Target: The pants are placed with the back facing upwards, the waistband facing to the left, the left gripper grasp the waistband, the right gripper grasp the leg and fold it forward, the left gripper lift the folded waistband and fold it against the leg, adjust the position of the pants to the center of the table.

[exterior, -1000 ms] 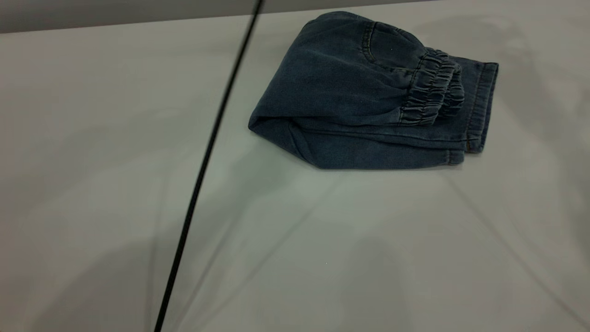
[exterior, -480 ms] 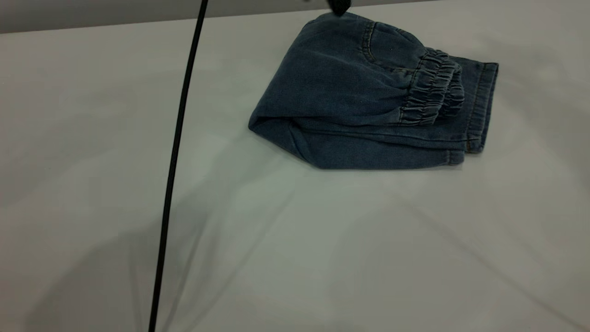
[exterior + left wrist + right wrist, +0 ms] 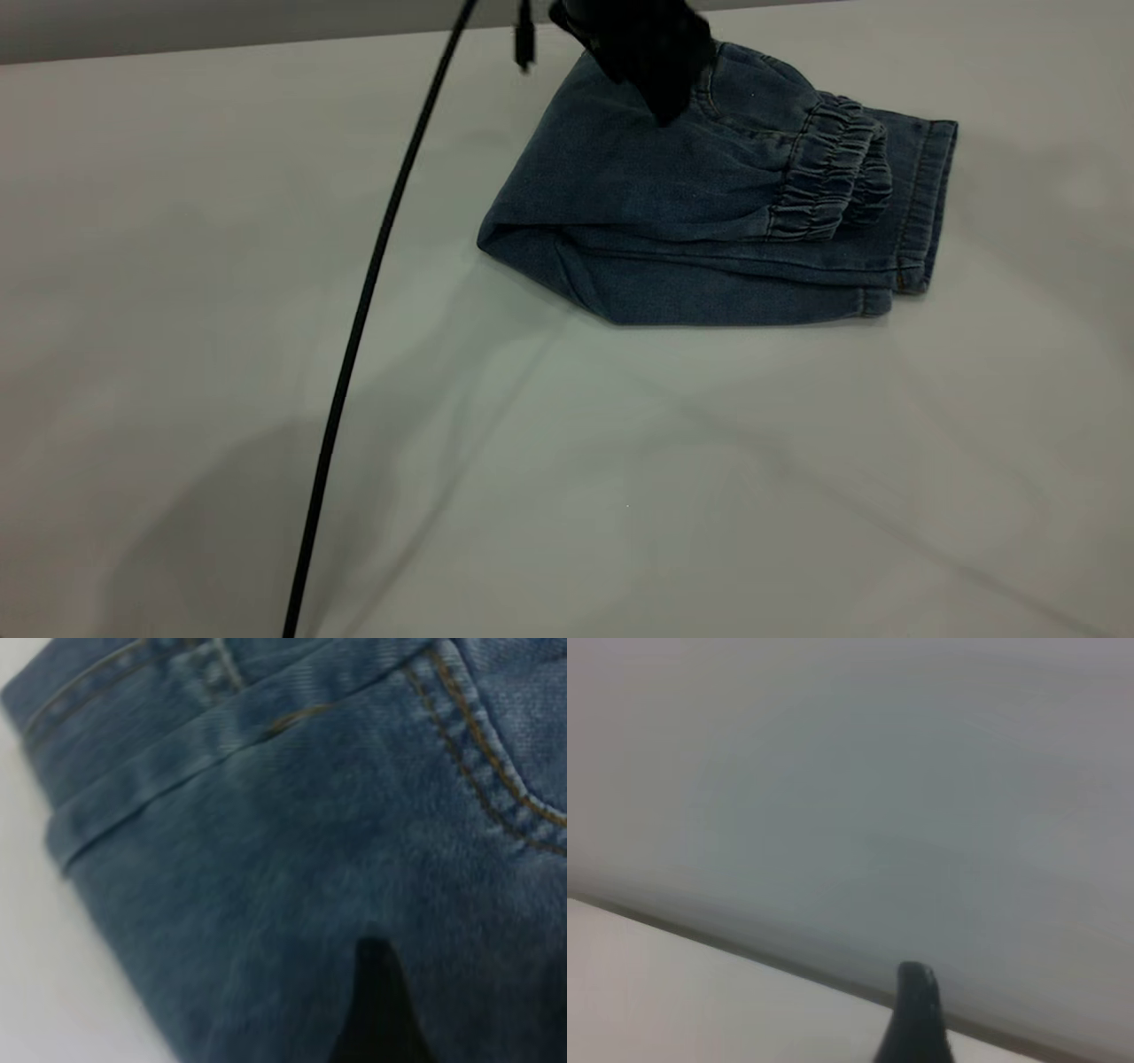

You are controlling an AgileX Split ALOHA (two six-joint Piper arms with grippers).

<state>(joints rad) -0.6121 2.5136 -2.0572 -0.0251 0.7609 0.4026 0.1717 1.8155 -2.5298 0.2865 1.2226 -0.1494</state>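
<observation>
The pants (image 3: 673, 195) lie folded into a compact bundle on the table (image 3: 620, 461), toward its far right. The gathered waistband (image 3: 833, 177) rests on top, next to the stitched hem of the leg (image 3: 926, 204). My left gripper (image 3: 663, 106) reaches in from the far side and hangs dark over the bundle's far edge, beside a patch pocket (image 3: 757, 89). In the left wrist view, denim (image 3: 292, 842) with orange pocket stitching fills the picture, very close. My right gripper (image 3: 917, 1014) is out of the exterior view and faces a grey wall beyond the table's edge.
A thin black cable (image 3: 372, 292) curves across the table from the near left up to the far middle. A small dark connector (image 3: 524, 40) hangs beside the left arm. Wide bare table surface lies left of and in front of the pants.
My left gripper has dropped into view from the far edge and now hangs over the pants. The cable swung left, then back right. The pants have not moved.
</observation>
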